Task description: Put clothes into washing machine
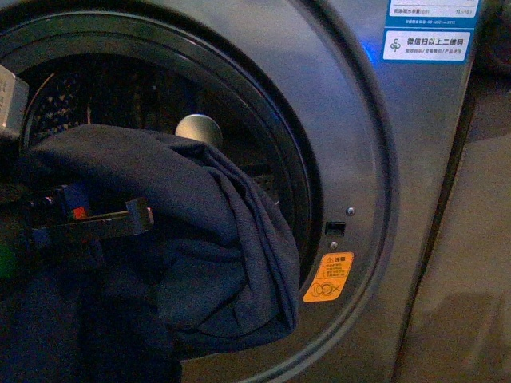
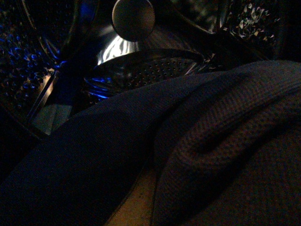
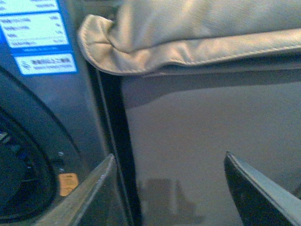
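Note:
The clothes [image 1: 200, 239], a large dark navy knit garment, hang over the lower rim of the washing machine [image 1: 383, 159] porthole, partly inside the drum and partly drooping outside. My left gripper [image 1: 88, 219] is shut on the clothes at the porthole's left side; its tips are buried in the fabric. In the left wrist view the clothes [image 2: 211, 141] fill the lower frame, with the perforated drum [image 2: 150, 70] and cream hub [image 2: 133, 19] beyond. My right gripper [image 3: 169, 162] is open and empty, facing a grey panel beside the machine [image 3: 42, 117].
An orange warning sticker [image 1: 328, 277] sits at the porthole's lower right. Blue-white labels [image 1: 427, 32] are at the machine's top right. A tan cloth bundle [image 3: 188, 33] lies on top of the grey panel [image 3: 197, 132] right of the machine.

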